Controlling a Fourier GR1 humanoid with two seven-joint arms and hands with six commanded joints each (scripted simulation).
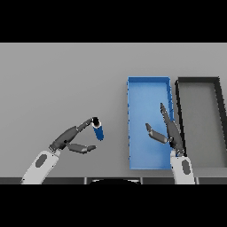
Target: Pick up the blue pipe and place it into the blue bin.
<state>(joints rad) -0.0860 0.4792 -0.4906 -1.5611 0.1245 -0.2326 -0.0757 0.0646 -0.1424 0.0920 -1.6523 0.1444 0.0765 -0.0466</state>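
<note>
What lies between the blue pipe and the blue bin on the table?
Nothing: in the head view only bare grey table separates the blue pipe, at the left hand, from the blue bin.

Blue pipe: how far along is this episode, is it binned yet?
Not yet. The blue pipe is left of the blue bin, with the left hand still open, reaching in around it. Grip, lift, carry and drop remain. The right hand hovers open over the bin.

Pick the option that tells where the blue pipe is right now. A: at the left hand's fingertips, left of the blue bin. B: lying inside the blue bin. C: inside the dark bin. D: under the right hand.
A: the blue pipe sits at the left hand fingertips, left of the blue bin.
</note>
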